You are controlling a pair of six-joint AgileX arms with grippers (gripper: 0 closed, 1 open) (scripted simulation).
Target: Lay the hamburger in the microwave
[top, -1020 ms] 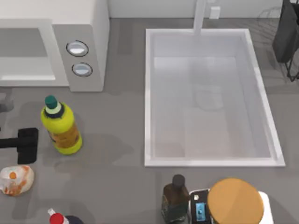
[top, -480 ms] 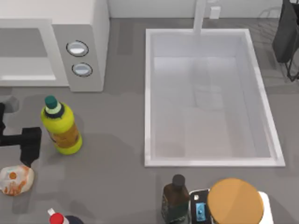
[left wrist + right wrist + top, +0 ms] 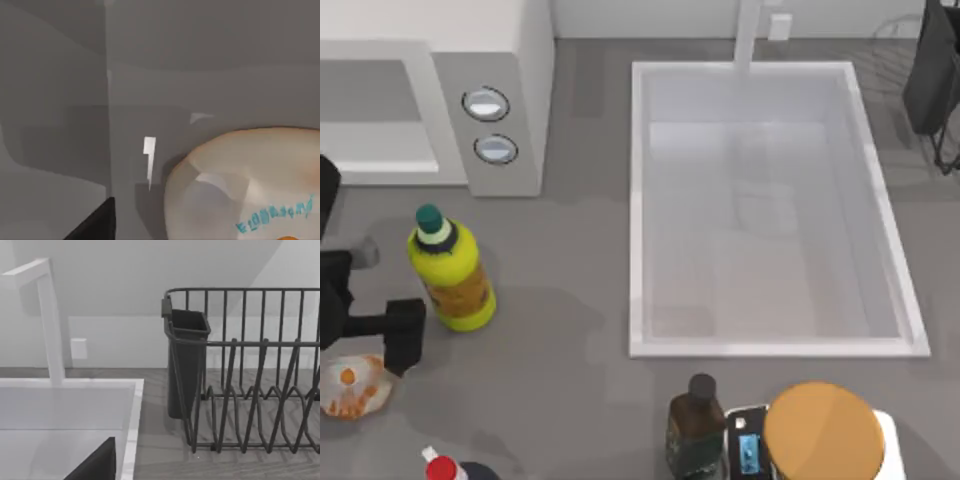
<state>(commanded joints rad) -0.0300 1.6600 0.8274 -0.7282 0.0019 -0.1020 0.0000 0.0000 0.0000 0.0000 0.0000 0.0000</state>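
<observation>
Top view: hamburger sits at the lower-left edge of the frame, on the counter. Left gripper is at the left edge, just above and right of the bun and overlapping its upper-right corner, so the approach runs down and left. I can't tell whether its fingers are spread or closed, or whether they touch the bun. Microwave fills the upper left, cavity open toward the bottom of the frame; the yellow bottle stands just right of the gripper, a likely snag on the carry. The bun is roundish, with no real long axis. The left arm is clearly the nearer one.

Left wrist view: hamburger looms at lower right, very close to the camera; a dark finger tip shows at the bottom edge.

Right wrist view: dish rack and sink; I judge the right arm parked at the far right, well apart from the bun.
</observation>
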